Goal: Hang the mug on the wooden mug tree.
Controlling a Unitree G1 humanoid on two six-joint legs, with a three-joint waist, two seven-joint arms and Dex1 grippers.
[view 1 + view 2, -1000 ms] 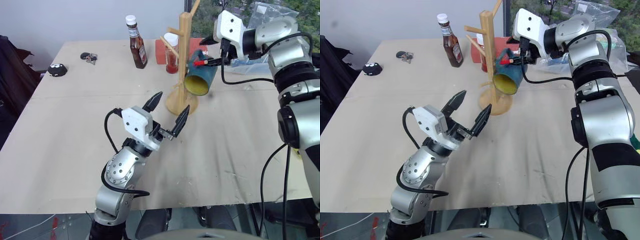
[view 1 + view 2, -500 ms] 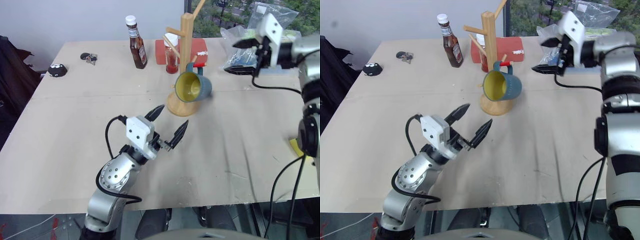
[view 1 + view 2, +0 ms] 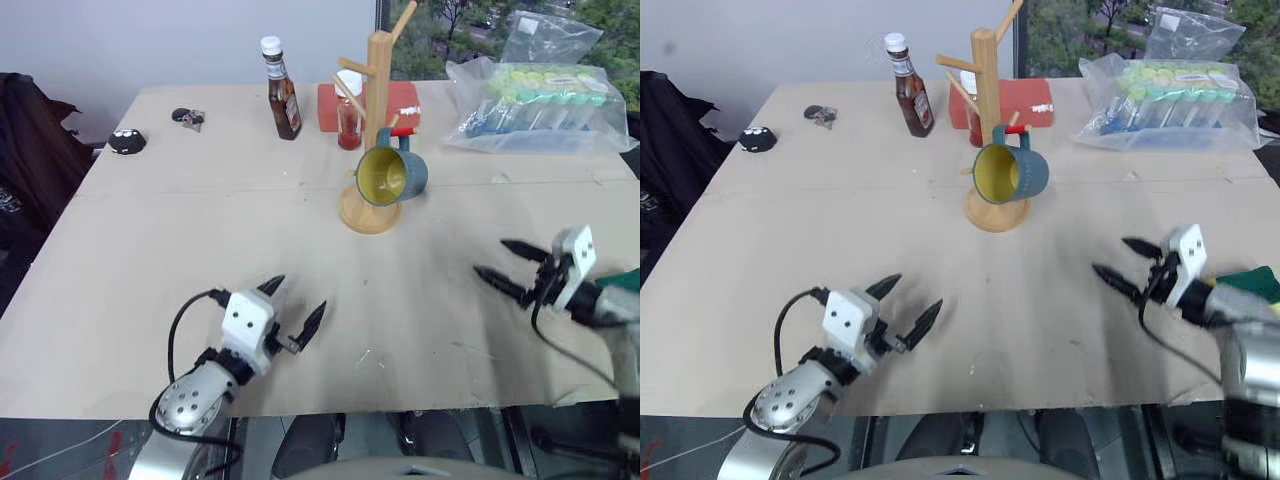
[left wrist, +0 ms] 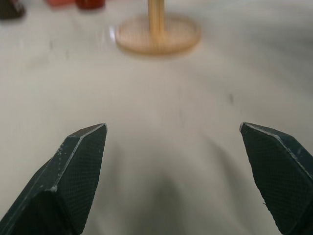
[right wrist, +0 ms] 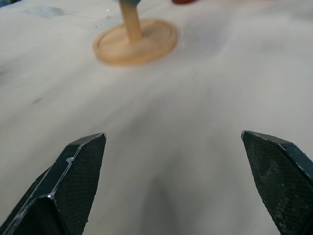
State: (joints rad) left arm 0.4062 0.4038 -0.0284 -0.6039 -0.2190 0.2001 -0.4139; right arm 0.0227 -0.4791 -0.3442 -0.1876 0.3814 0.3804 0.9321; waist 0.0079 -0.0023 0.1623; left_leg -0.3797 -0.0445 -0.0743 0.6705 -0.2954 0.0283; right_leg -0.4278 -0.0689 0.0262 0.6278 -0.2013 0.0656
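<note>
The teal-blue mug point(image 3: 393, 177) with a yellow inside hangs by its handle from a peg of the wooden mug tree point(image 3: 375, 80), its mouth turned toward me. The tree's round base point(image 4: 156, 34) rests on the table, and that base point(image 5: 136, 39) appears in the right wrist view too. My left gripper point(image 3: 294, 311) is low near the table's front edge, open and empty. My right gripper point(image 3: 506, 265) is low at the front right, also open and empty. Both are well apart from the mug.
A brown sauce bottle point(image 3: 282, 84), a white-capped bottle point(image 3: 349, 110) and a red box point(image 3: 402, 97) stand behind the tree. A clear bag of bottles point(image 3: 540, 100) lies at the back right. Keys point(image 3: 187, 119) and a small black object point(image 3: 127, 142) are at the back left.
My right gripper let go of the mug, left it hanging on the tree, and dropped back to the front right. My left gripper sank toward the front edge.
</note>
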